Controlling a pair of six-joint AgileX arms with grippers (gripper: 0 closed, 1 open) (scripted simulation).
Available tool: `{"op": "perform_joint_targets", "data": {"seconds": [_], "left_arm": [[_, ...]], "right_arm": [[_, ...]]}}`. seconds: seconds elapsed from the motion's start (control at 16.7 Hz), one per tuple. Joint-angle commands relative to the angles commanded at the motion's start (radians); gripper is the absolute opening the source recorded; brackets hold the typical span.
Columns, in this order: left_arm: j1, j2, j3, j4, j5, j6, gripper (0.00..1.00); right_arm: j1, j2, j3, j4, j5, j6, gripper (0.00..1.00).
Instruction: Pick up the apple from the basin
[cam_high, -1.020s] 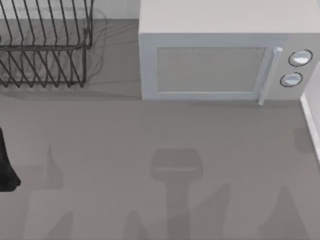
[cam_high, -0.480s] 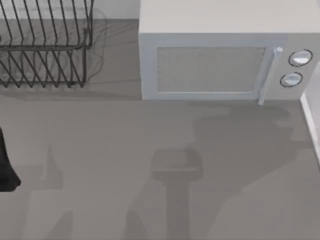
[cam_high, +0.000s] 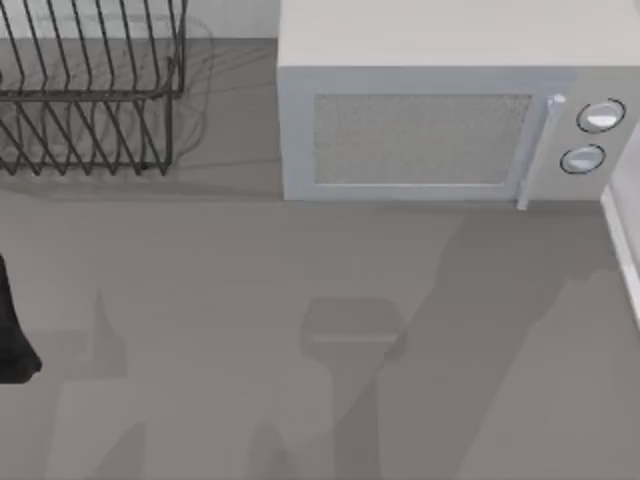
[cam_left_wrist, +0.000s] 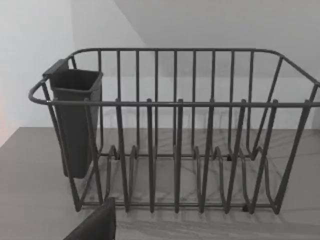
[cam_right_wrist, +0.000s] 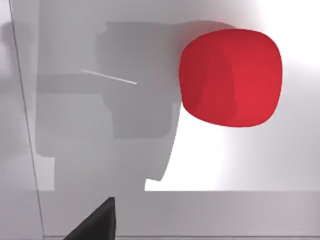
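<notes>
Desk (cam_high: 200, 280) surface, grey and flat, carries a white box-shaped microwave (cam_high: 440, 110) and a dark wire dish rack (cam_high: 90, 90) holding a dark plastic cutlery cup (cam_left_wrist: 75, 120). Smooth bright-red apple (cam_right_wrist: 230, 77) rests on the pale basin (cam_right_wrist: 100, 150) floor, seen from the right wrist. Whether either end effector stands apart or together cannot be told.

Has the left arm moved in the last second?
No. The left arm stays at the top view's left edge, same gap from the dish rack.
</notes>
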Motion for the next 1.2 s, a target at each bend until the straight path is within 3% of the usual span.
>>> {"op": "perform_joint_targets", "data": {"seconds": [0.48,0.96,1.2], "left_arm": [[0.0,0.0,0.0,0.0,0.0,0.0,1.0],[0.0,0.0,0.0,0.0,0.0,0.0,1.0],[0.0,0.0,0.0,0.0,0.0,0.0,1.0]], "right_arm": [[0.003,0.026,0.001,0.009,0.0,-0.001,1.0],[0.0,0.222,-0.154,0.383,0.002,0.002,1.0],[-0.001,0.27,-0.188,0.445,0.003,0.002,1.0]]}}
